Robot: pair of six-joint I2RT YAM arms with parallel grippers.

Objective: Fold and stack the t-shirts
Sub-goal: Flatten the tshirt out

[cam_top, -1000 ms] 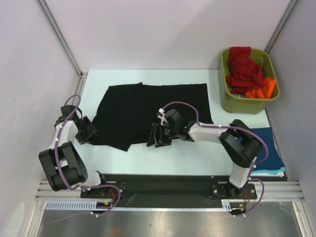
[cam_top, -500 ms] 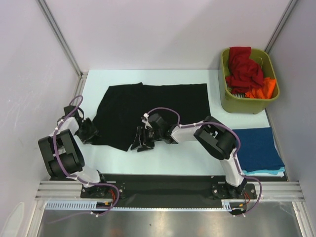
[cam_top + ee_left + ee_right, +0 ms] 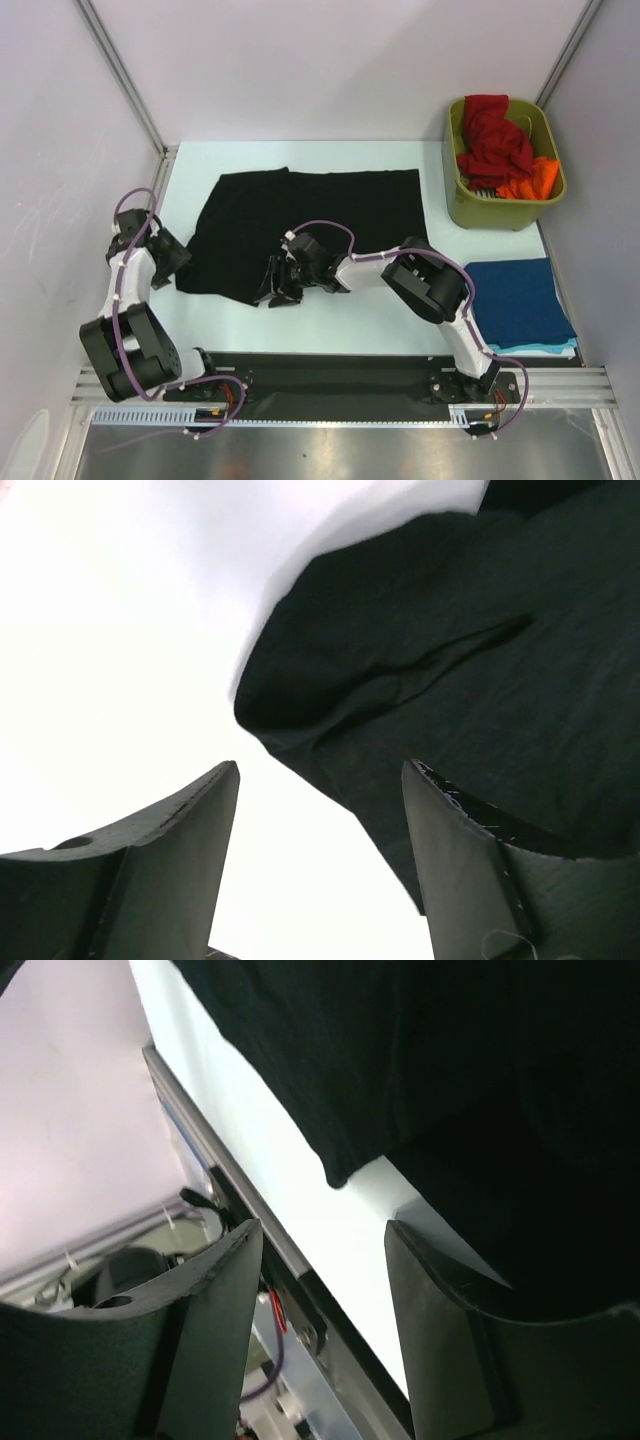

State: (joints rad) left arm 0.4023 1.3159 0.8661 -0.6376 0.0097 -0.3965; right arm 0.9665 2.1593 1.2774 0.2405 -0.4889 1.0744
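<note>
Lying spread flat on the left-centre of the white table (image 3: 400, 312), the black t-shirt (image 3: 300, 210) has not yet been folded; its outline looks the same as a second ago. What has changed is the arms. The right gripper (image 3: 278, 287) has slid leftward along the shirt's near hem, from about the middle of that edge toward its near-left corner, and now sits over the hem there. Its wrist camera shows the two fingers parted, a strip of bare table between them and the black cloth edge just past the tips, so nothing is clamped. The left gripper (image 3: 172, 258) has drawn back a little at the shirt's left side, beside the sleeve. Its fingers are spread wide, with the folded lip of the sleeve lying ahead of them, also ungripped.

Judging from this, both claws seem to be lining up on the left portion of the shirt for a first fold, and a pinch on the cloth is still to come.

At the table's right near edge, a folded dark blue shirt (image 3: 515, 298) rests on a teal one (image 3: 545, 348). In the far right corner, an olive-green bin (image 3: 480, 213) holds a red shirt (image 3: 495, 140) and an orange shirt (image 3: 535, 182), still waiting
</note>
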